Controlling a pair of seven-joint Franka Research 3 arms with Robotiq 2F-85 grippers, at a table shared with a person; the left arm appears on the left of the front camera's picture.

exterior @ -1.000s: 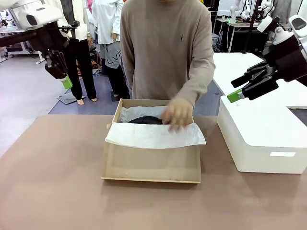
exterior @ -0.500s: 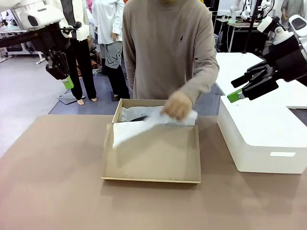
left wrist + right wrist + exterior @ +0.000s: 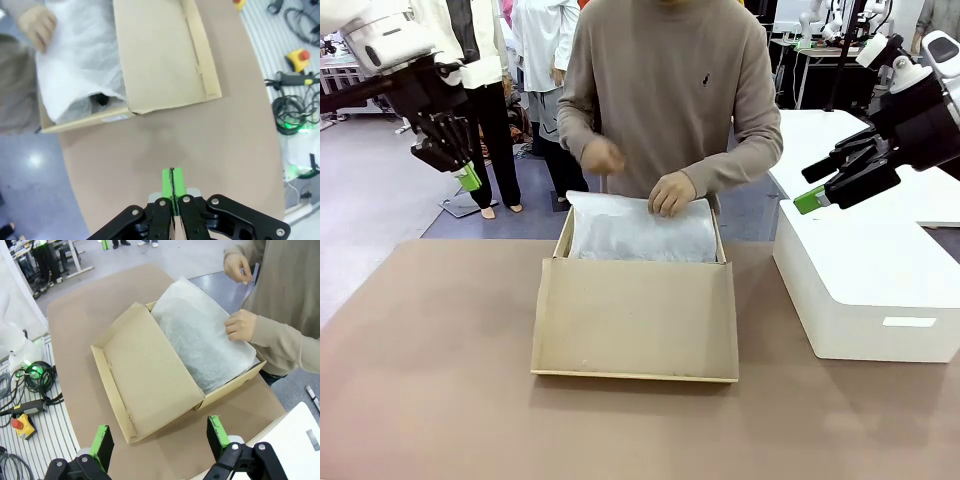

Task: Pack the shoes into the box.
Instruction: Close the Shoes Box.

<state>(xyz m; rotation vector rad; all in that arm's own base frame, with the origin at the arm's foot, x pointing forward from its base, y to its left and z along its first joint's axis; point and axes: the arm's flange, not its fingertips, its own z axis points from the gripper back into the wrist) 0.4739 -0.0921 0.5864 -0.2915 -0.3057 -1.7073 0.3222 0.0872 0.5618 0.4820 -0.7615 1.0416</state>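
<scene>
Left end effector (image 3: 172, 182) pinched shut, right end effector (image 3: 159, 429) spread wide; could trap the person's hand (image 3: 672, 192) or tissue paper (image 3: 640, 232) if closing the box (image 3: 635, 320) early.

The tissue paper (image 3: 640, 232), earlier draped forward from the box (image 3: 563, 240) onto its flap (image 3: 635, 325), now lies folded back over the box, with the person's hand (image 3: 672, 193) at the box's far edge.
</scene>
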